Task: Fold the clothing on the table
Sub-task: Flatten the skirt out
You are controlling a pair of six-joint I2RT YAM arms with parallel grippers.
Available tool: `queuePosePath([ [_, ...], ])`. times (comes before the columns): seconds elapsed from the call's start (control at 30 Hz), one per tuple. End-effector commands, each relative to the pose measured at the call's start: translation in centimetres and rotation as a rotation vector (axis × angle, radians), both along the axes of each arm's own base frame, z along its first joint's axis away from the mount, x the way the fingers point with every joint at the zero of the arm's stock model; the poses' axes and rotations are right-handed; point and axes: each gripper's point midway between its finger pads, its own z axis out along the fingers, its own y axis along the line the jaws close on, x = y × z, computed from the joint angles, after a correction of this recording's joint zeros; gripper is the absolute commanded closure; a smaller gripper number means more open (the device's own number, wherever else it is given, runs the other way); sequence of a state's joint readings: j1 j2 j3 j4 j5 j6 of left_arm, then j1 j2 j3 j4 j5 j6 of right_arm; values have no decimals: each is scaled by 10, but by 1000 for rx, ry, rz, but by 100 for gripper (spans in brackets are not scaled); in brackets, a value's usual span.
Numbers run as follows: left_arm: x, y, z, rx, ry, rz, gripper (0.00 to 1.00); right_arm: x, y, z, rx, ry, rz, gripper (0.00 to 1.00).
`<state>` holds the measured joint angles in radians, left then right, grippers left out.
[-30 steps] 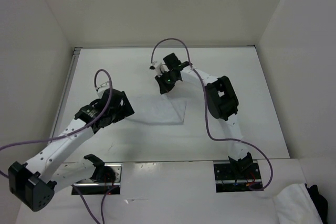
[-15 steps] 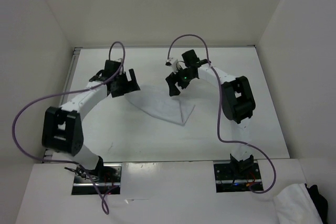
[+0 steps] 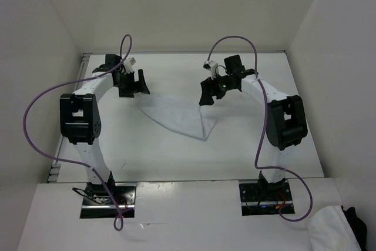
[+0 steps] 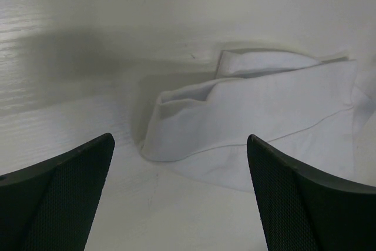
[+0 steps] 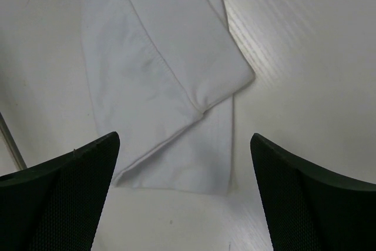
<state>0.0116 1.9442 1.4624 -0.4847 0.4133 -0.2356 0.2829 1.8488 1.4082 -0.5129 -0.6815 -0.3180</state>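
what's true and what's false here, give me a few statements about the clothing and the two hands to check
1. The left hand is open and holds nothing. True.
2. The right hand is clamped on the clothing. False: it is open, and the cloth lies free of its fingers.
3. The clothing lies on the table between the two hands. True.
4. The clothing is spread in a single layer. False: the wrist views show one layer folded over another.
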Motion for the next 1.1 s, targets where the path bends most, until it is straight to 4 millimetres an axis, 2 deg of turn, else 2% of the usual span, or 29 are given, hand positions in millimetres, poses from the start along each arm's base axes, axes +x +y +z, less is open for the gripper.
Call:
queuePosePath([
  [0.0, 7, -8, 16, -15, -52, -101, 0, -5, 10, 2, 53, 8, 19, 5],
  [0.13, 7, -11, 3, -26, -33, -143, 3, -11, 14, -16, 72, 95, 6, 8],
  [0.17, 7, -12, 3, -26, -33, -143, 3, -10, 14, -15, 78, 100, -5, 8],
  [0.23, 13, -13, 6, -34, -62, -149, 6, -6, 15, -25, 73, 141, -32, 9],
  [0.27, 12, -15, 5, -44, -62, -154, 7, -3, 21, -23, 78, 143, -31, 12],
  [0.43, 10, -15, -11, -47, -25, -154, 25, 6, 29, -33, 50, 173, -69, 12],
  [0.47, 10, -15, -12, -47, -25, -154, 25, 13, 30, -29, 55, 152, -80, 12],
  [0.53, 10, -15, -16, -48, -16, -153, 25, 15, 29, -36, 45, 169, -97, 12],
  [0.57, 7, -15, -18, -48, -7, -153, 23, 19, 31, -32, 53, 166, -104, 12],
  [0.63, 8, -16, -21, -56, -7, -157, 23, 20, 32, -42, 48, 191, -111, 12],
  [0.7, 8, -16, -25, -57, 2, -157, 23, 22, 32, -43, 46, 197, -111, 12],
  [0.8, 10, -16, -24, -56, -7, -157, 36, 26, 34, -45, 48, 203, -117, 12],
  [0.83, 6, -19, -28, -49, 4, -162, 51, 28, 35, -42, 52, 194, -116, 12],
  [0.93, 9, -18, -29, -40, -4, -158, 74, 35, 37, -37, 60, 185, -121, 12],
  [1.0, 6, -18, -31, -41, 5, -158, 74, 37, 38, -44, 53, 201, -122, 12],
  [1.07, 6, -21, -32, -33, 6, -163, 78, 39, 38, -48, 49, 213, -123, 12],
])
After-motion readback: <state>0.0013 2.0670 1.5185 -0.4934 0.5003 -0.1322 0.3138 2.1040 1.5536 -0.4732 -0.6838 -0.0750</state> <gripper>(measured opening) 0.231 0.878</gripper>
